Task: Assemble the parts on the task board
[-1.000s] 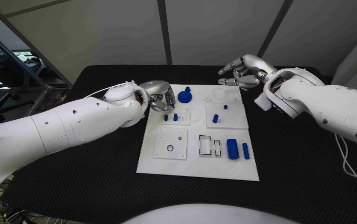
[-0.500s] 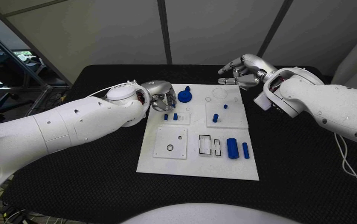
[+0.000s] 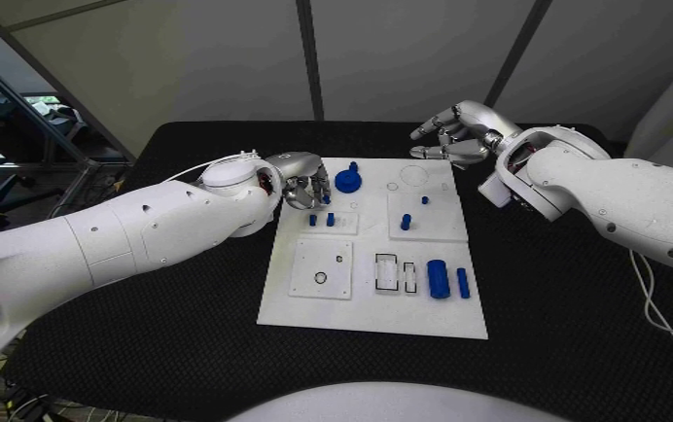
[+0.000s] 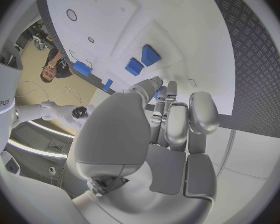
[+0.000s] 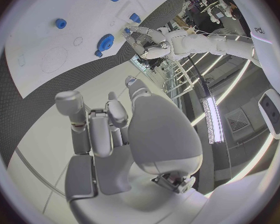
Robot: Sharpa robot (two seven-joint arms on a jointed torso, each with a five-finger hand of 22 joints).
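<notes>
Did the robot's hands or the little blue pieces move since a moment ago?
Hardly. The left hand has crept a touch toward the blue gear at the task board's far end, holding nothing. The right hand stays hovering beyond the board's far edge. The blue parts lie where they were.

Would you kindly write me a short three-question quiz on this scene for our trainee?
1. True or false: the right hand holds a blue part.
2. Which hand is nearer the blue gear? A) left hand B) right hand
3. Fill in: the large blue cylinder lies on the white ____.

Key: 1 false, it holds nothing; 2 A; 3 board.
</notes>
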